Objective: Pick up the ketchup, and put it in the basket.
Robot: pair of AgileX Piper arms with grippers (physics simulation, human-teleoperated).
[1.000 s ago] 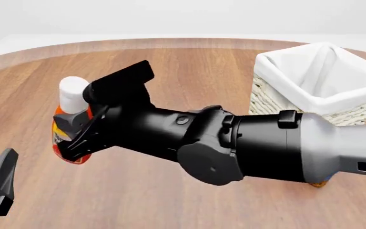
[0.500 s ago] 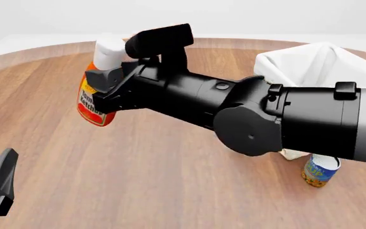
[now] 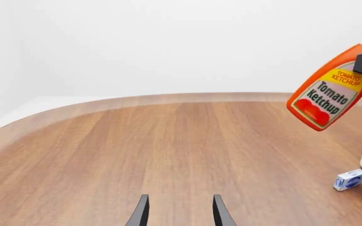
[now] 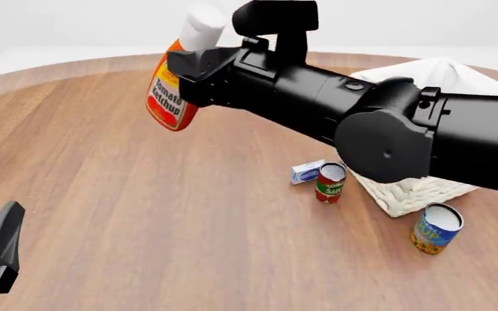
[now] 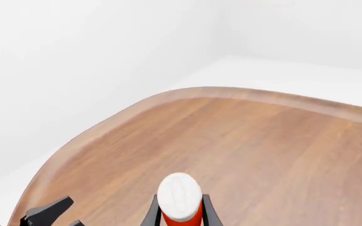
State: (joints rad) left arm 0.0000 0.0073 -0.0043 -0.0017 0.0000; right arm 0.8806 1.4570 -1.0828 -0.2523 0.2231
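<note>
Right gripper point(image 4: 189, 68) clamped on ketchup bottle point(image 4: 169, 91), held tilted in the air, clear of the table point(image 4: 145, 214). Wicker basket point(image 4: 404, 191) off to the right, tomato sauce can point(image 4: 329, 183) and small box point(image 4: 307, 172) beside it. Left gripper point(image 3: 177, 214) low, fingers parted, holding nothing.

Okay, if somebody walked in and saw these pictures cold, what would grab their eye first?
First, the big black right arm sweeping across the front view, its right gripper clamped on the ketchup bottle, which hangs tilted in the air above the wooden table. Next, the white-lined basket at the far right, mostly hidden behind that arm, with two small cans and a tiny box on the table beside it.
</note>
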